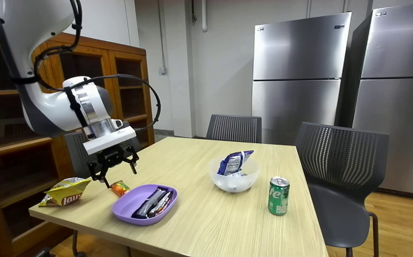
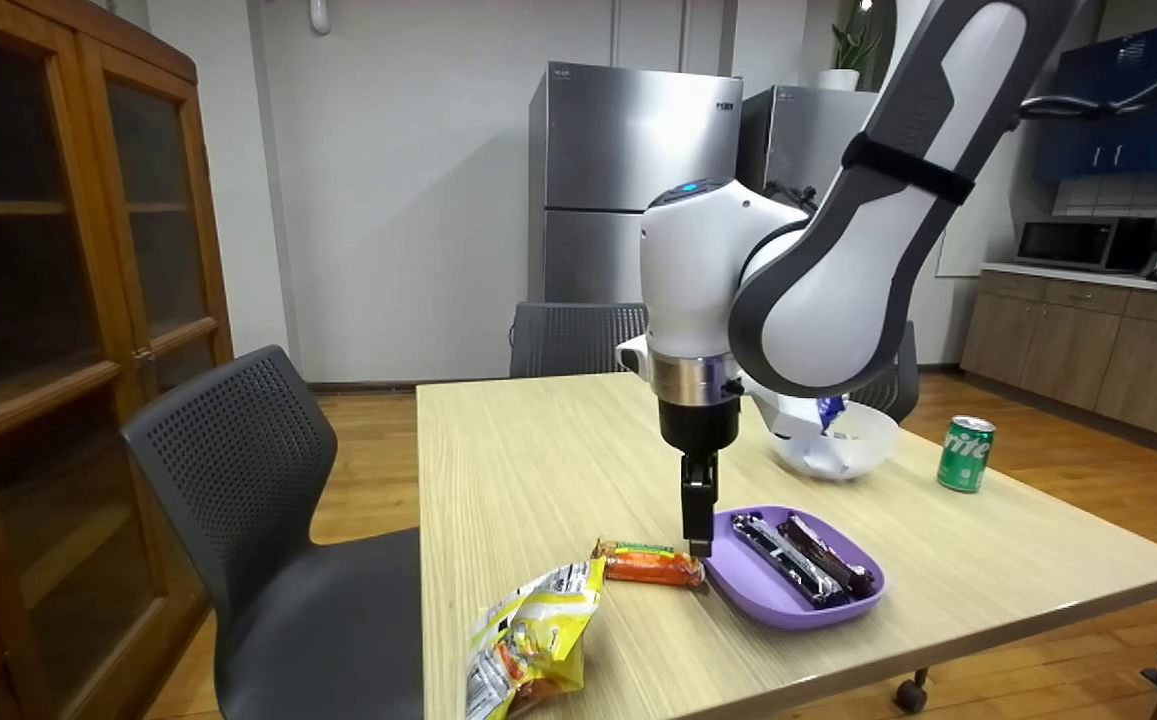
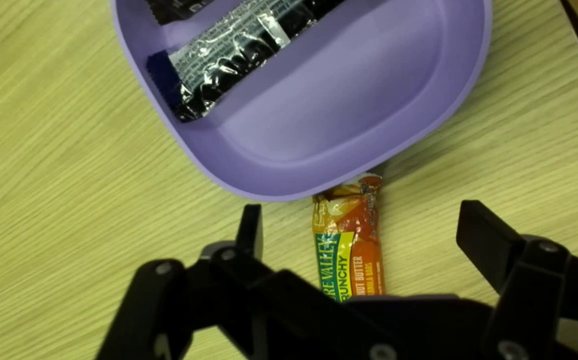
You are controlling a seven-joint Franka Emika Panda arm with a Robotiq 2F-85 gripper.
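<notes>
My gripper [image 1: 121, 179] is open and empty above the table, fingers pointing down; it also shows edge-on in an exterior view [image 2: 700, 546]. In the wrist view its fingers [image 3: 361, 206] stand apart on either side of an orange granola bar [image 3: 351, 250], not touching it. The bar [image 2: 650, 564] lies flat on the table, one end at the rim of a purple plate [image 3: 338, 115]; its near end is hidden by the gripper in the wrist view. In the plate [image 1: 127, 207] lie a black and silver wrapped bar [image 3: 229, 62] and a dark wrapped bar [image 2: 823, 555].
A yellow Lay's bag [image 1: 65, 192] lies at the table corner beside the granola bar. A white bowl [image 1: 236, 184] holding a blue snack bag [image 1: 234, 162] and a green Sprite can [image 1: 278, 196] stand farther along the table [image 2: 538, 450]. Dark chairs [image 2: 278, 480] surround it.
</notes>
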